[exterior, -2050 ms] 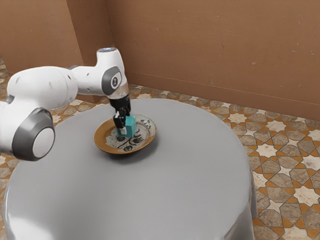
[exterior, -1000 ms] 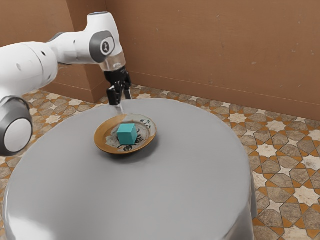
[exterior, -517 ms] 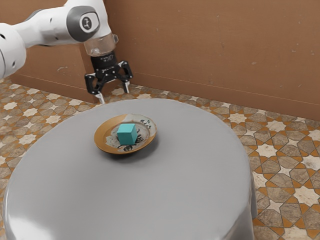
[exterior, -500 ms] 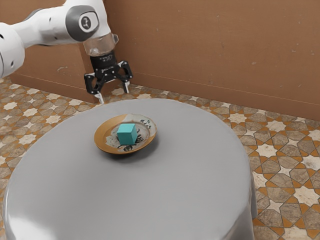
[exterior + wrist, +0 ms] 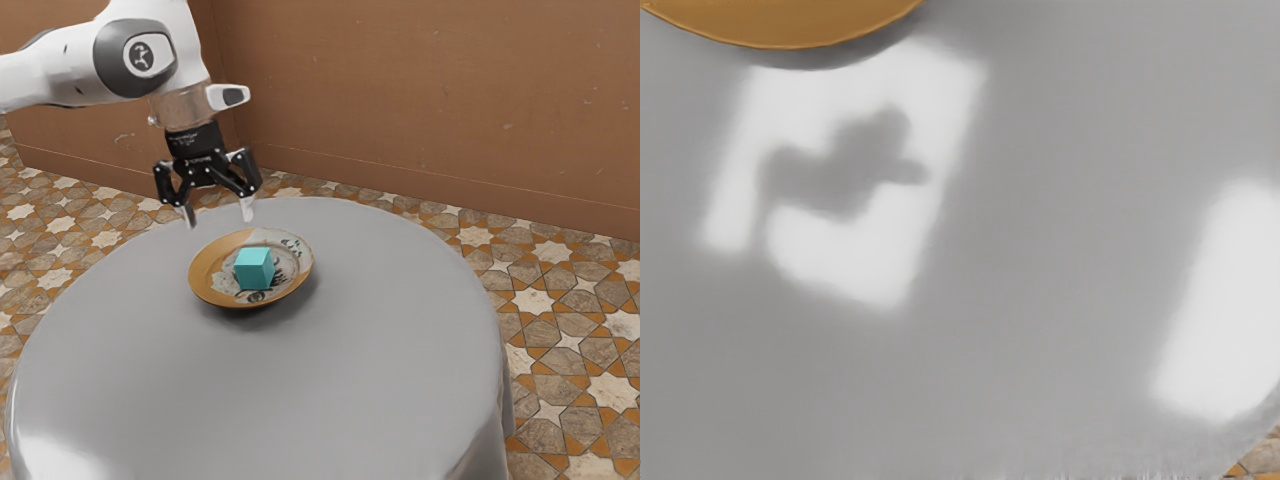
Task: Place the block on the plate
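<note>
My gripper hangs in the air in the exterior view, above and toward that view's left of the plate, its two fingers spread wide with nothing between them. The teal block rests on the plate, near its middle, apart from the gripper. The plate is round, with an orange-brown part and a pale, dark-patterned part. In the wrist view, the orange edge of the plate is visible, and the block is outside that picture.
A round table with a grey cloth carries the plate. Light patches and a shadow lie on the cloth in the wrist view. Beyond the table are a patterned tile floor and a brown wall.
Two seconds ago the gripper was down at the block over the plate. It has since risen away, opened wide and turned, shifting toward the exterior view's left. The block came down a little, and the plate stayed put.
</note>
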You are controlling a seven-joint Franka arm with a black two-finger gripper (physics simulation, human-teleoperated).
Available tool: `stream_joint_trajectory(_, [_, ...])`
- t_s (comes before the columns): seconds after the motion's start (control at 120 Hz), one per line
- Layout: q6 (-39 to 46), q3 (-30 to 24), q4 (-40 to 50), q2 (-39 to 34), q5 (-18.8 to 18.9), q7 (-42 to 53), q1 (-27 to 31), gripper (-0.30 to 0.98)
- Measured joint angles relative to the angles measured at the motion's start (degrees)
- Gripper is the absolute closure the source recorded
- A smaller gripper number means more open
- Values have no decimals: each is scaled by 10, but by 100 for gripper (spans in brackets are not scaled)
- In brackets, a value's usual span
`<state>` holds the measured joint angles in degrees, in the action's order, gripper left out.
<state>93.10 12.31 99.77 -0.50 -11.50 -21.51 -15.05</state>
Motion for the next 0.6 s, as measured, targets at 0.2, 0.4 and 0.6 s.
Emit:
stream_joint_trajectory(0.2, [19, -1, 8, 3, 0, 73, -5, 0])
stream_joint_trajectory(0.4, [48, -1, 18, 14, 23, 126, -10, 0])
stream_joint_trajectory(0.6, [60, 2, 15, 22, 40, 163, -5, 0])
